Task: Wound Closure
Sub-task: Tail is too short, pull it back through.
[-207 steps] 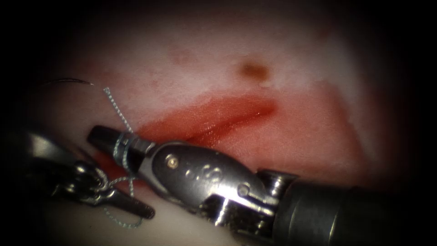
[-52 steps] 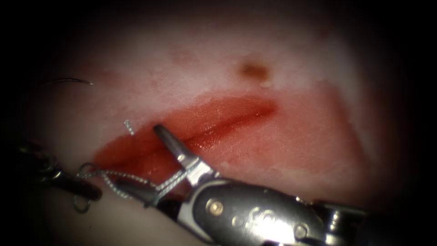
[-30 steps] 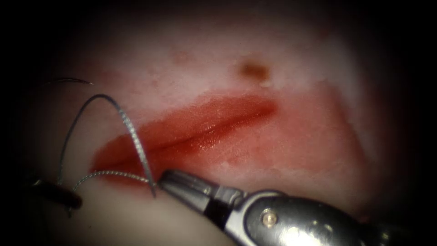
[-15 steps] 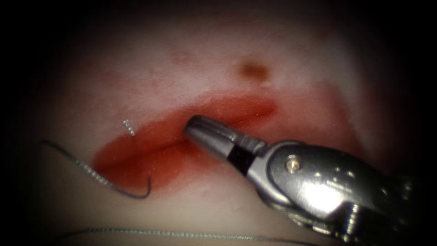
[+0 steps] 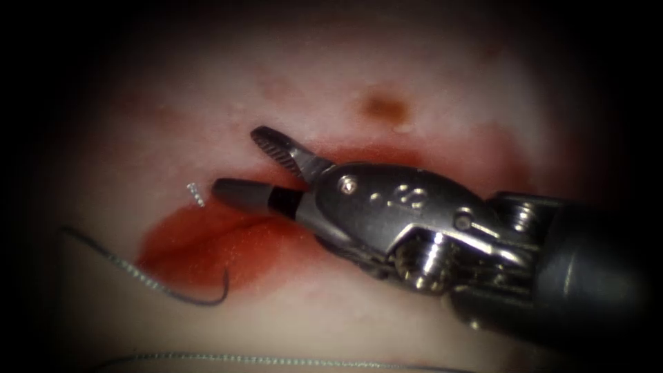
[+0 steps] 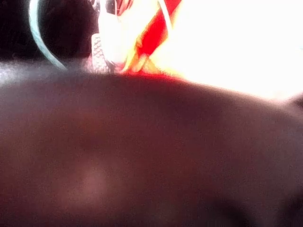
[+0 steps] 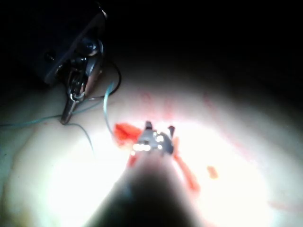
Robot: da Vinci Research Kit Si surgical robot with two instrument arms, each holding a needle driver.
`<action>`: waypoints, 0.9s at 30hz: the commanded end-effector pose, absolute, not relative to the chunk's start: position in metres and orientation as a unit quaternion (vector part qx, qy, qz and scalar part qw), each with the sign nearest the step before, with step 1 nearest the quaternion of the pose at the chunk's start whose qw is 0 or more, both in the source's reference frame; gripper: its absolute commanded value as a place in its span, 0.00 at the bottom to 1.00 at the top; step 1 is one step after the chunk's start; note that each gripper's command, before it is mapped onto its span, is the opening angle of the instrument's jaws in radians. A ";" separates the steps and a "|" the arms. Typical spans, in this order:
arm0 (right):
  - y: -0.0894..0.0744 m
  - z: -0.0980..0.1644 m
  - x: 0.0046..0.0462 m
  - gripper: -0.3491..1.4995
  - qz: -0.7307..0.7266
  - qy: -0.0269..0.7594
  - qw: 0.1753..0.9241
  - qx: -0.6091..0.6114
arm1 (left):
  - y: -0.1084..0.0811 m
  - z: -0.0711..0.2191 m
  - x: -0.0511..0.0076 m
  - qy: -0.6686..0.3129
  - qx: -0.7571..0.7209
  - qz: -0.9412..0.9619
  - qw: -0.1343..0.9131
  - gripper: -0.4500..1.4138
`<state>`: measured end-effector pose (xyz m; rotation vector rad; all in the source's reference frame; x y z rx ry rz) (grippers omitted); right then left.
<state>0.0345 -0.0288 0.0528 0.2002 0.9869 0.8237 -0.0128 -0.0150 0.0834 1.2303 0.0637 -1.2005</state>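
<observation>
Gaping right tool (image 5: 238, 162) over cut (image 5: 207, 238), empty

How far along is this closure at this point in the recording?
Done: little; a short thread end stands from the tissue left of the cut, no stitch seen bridging it. In hand: the right tool hovers over the cut, jaws open, empty; the left tool, its hold unclear, sits by loose thread, with the needle, a dark arc, at its jaws. Left: closing the cut.
</observation>
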 end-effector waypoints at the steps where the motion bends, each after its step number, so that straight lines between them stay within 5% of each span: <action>1: -0.028 0.052 0.0361 0.32 0.380 0.463 0.795 0.099 | -0.014 0.083 -0.0132 0.026 0.540 -0.531 0.652 0.00; 10: -0.029 0.052 0.0381 0.24 0.385 0.458 0.788 0.142 | -0.014 0.084 -0.0133 0.029 0.543 -0.530 0.651 0.00; 21: -0.030 0.053 0.0397 0.33 0.373 0.459 0.790 0.160 | -0.014 0.084 -0.0133 0.035 0.544 -0.530 0.649 0.00; 27: -0.030 0.053 0.0397 0.02 0.374 0.459 0.790 0.161 | -0.014 0.083 -0.0134 0.036 0.544 -0.529 0.650 0.00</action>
